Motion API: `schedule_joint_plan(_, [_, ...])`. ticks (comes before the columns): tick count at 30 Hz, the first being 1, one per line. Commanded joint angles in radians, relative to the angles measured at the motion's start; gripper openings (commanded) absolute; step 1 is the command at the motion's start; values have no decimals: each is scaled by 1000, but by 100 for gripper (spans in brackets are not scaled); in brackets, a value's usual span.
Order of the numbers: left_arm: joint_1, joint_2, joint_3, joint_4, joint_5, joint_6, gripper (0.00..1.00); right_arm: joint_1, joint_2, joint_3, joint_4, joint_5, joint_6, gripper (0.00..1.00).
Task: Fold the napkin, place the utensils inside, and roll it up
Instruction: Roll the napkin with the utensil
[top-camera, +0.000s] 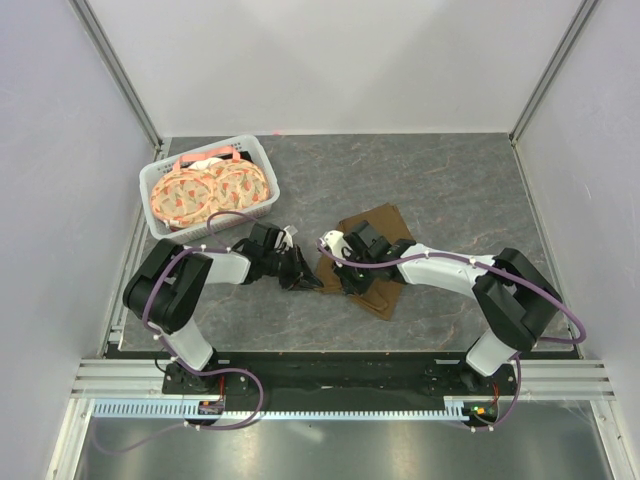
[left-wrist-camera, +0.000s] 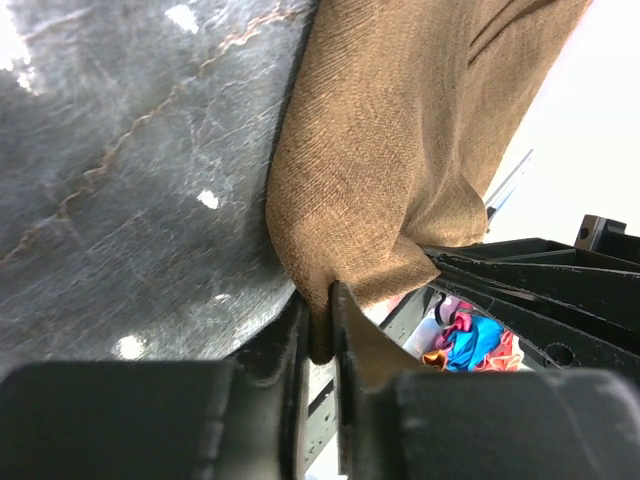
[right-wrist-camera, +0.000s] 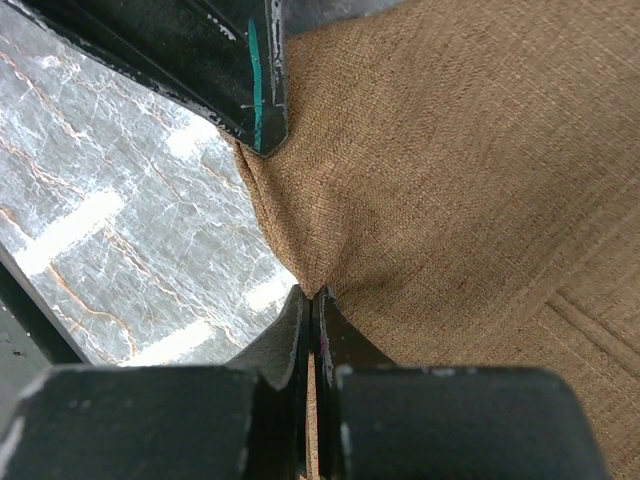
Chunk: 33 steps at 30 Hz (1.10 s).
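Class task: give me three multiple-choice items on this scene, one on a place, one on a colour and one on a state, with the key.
1. Where on the table does the basket stand?
A far left corner
B far right corner
C near edge, between the arm bases

2. What colour is the napkin?
A teal
B brown
C white

3. The left gripper and right gripper are:
A both open above the napkin
B one open, one shut
C both shut on the napkin

Key:
1 A: the top view shows it at the far left.
2 B: all views show plain brown cloth.
3 C: each wrist view shows cloth pinched between closed fingers.
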Motion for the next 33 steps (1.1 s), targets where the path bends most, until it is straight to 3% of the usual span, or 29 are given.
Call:
schedule_joint_plan(1, [-4,10,33,24,35,-29,8,1,-65,28,49,25,7,0])
schedule_joint_plan(2, [-4,10,43,20,39,-30,2,2,-74,30,46,46,8,7])
schedule_joint_plan(4, [-3,15,54,12,58,-30,2,23,-108,30,46,86,7,22])
schedule_joint_plan(5, [-3,16,66,8,62,-30,2,37,-120,28,48,141,5,38])
schedule_joint_plan(7, [-1,19,76,-2,82,-30,2,89,-155,19,55,209,-4,49])
schedule_joint_plan(8, [0,22,85,-5,90,-30,2,106,-163,16,61,247,-6,60])
schedule_joint_plan(11, [5,24,97,-15,107,-30,2,171,-178,-5,91,349,-7,69])
schedule_joint_plan(22, [36,21,114,-54,147,-15,2,367,-77,-59,190,710,-21,81])
schedule_joint_plan(33, [62,24,140,-106,156,32,2,427,46,-53,207,956,-12,78])
